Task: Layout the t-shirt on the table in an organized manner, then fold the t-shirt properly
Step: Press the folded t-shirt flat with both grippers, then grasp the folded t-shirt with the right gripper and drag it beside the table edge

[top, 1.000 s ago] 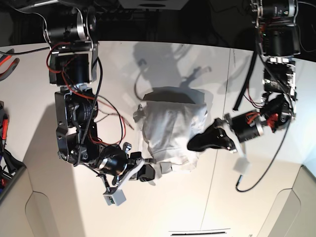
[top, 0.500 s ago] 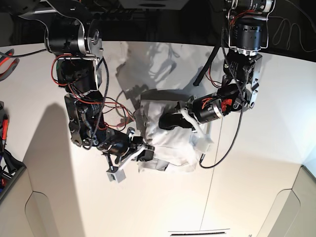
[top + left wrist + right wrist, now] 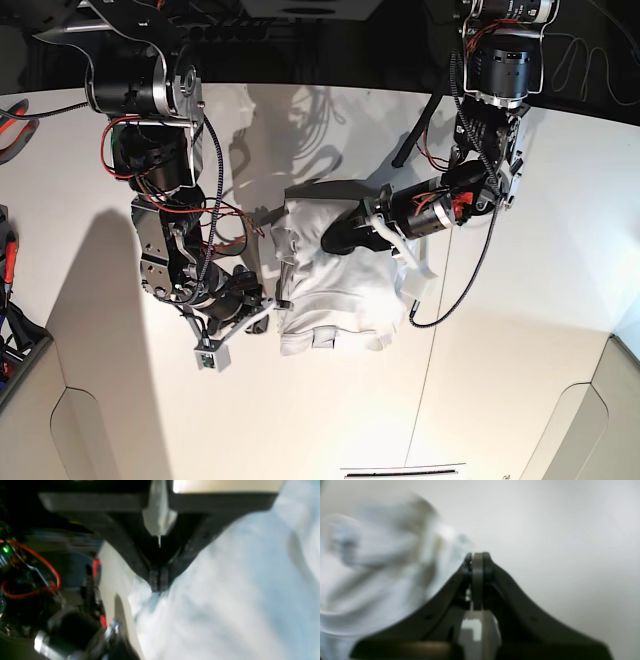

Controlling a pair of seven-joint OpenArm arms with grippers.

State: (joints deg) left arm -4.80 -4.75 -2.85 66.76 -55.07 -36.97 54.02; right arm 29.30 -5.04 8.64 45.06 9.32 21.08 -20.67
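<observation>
Left gripper (image 3: 335, 240) closed, empty, pressing the half-folded t-shirt (image 3: 335, 285) mid-table (image 3: 120, 420); right gripper (image 3: 272, 305) closed at its edge, hold unclear; you fold next.

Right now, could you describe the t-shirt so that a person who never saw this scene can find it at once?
Look at the big white table in the base view. Near its middle, between the two black arms, lies the t-shirt, a bunched white cloth bundle. Its grey wrinkles and soft uneven edges set it apart from the smooth tabletop.
</observation>
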